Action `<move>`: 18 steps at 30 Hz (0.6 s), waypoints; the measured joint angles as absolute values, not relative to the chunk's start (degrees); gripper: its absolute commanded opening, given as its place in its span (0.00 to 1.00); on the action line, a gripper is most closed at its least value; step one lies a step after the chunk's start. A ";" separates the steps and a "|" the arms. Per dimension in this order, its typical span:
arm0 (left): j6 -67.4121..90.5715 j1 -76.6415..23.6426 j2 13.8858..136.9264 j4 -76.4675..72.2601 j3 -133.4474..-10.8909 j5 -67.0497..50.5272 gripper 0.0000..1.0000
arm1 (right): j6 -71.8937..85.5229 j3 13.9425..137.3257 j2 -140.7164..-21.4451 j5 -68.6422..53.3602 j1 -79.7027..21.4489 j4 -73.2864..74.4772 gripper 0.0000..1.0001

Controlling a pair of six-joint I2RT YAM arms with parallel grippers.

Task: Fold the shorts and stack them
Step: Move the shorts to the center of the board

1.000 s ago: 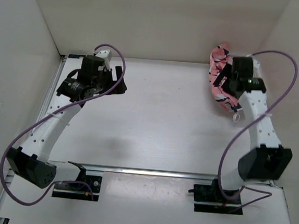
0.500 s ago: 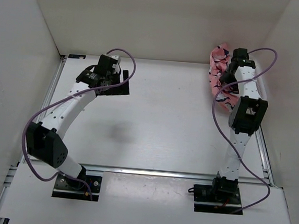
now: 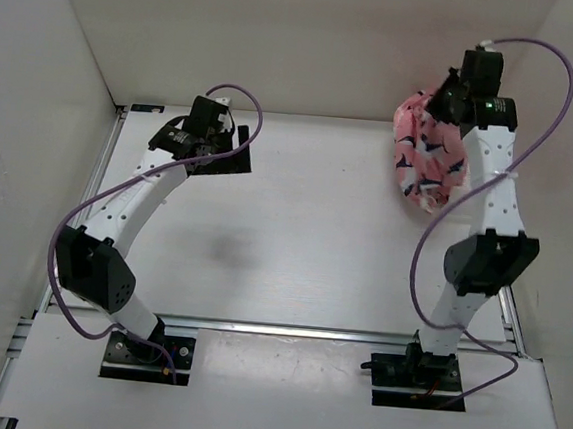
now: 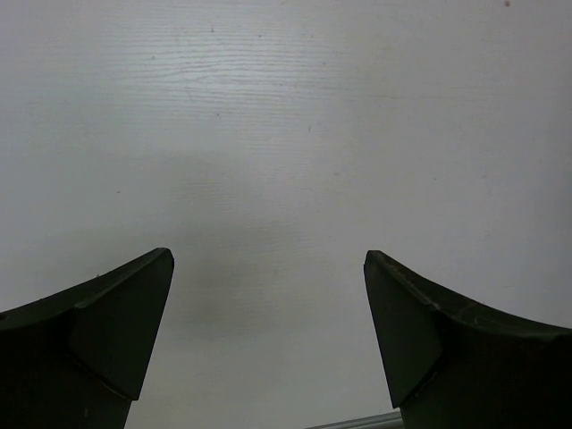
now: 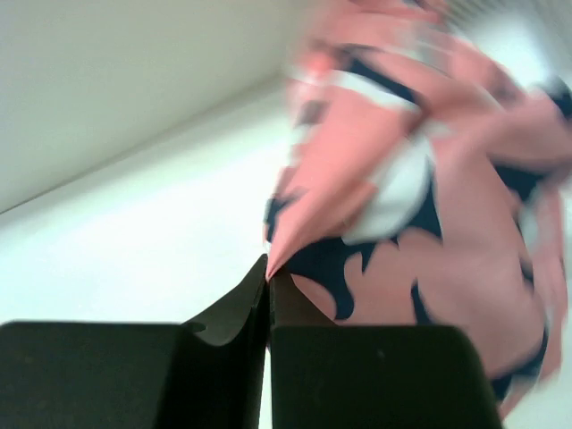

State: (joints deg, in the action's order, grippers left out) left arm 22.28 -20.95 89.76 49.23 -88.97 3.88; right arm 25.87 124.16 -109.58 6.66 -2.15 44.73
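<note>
1. Right gripper (image 5: 268, 279): jaws pinched together on a thin corner of the shorts (image 3: 427, 152), which hang bunched at 1 o'clock.
2. Left gripper (image 4: 268, 264): jaws apart, empty, at 10 o'clock.
3. Risk: the thin pinch may slip, and bunched cloth may land crumpled.

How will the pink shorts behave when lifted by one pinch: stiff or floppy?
Probably floppy: the shorts hang in bunched folds from the right gripper, shut on one edge. Likely light, since that small pinch seems to carry them.
</note>
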 measured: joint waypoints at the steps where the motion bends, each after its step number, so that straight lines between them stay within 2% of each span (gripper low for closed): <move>1: 22.59 -20.71 90.00 49.41 -88.97 3.86 0.99 | 25.28 124.84 -106.61 6.09 -4.91 44.27 0.00; 8: 24.93 -11.79 87.92 54.70 -88.97 4.56 0.99 | 21.19 125.64 -90.74 2.87 -28.71 40.40 0.00; 13: 25.43 -2.26 81.62 58.33 -89.67 4.95 0.99 | 20.60 113.71 -81.54 4.10 -34.11 39.72 0.00; 14: 25.47 -1.08 80.42 58.54 -89.91 4.75 0.99 | 20.62 110.74 -80.71 4.45 -34.37 39.31 0.21; 15: 25.50 -0.36 79.26 58.70 -90.02 4.43 0.99 | 20.86 107.20 -80.14 4.84 -34.35 38.72 0.53; 16: 25.52 0.10 78.26 58.87 -90.11 3.99 0.99 | 21.19 104.64 -80.29 5.21 -34.04 38.48 0.80; 17: 25.54 0.27 77.49 59.02 -90.17 3.49 0.99 | 20.95 102.28 -81.54 5.37 -33.21 38.52 0.95; 18: 25.52 0.25 76.88 59.20 -90.17 2.85 0.99 | 20.91 101.36 -83.22 5.61 -32.38 38.87 0.98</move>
